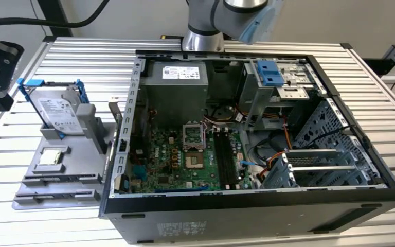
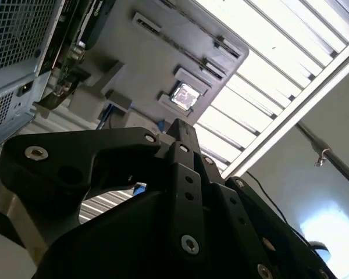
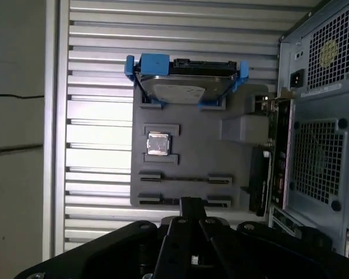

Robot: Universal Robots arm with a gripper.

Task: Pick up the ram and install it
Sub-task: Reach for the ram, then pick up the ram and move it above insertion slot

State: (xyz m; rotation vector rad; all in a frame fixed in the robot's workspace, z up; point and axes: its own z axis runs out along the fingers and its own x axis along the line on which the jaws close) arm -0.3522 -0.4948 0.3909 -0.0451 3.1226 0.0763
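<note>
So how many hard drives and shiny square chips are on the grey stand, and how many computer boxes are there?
Hard drives: 1
Shiny square chips: 1
Computer boxes: 1
Total: 3

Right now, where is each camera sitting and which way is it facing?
Exterior view: high up, looking down on the open computer case and the grey fixture; the arm shows at the far side.
First wrist view: rides behind the gripper, facing the fixture and the case's rear.
Second wrist view: likewise behind the gripper, tilted across the fixture.
All share the fixture.
</note>
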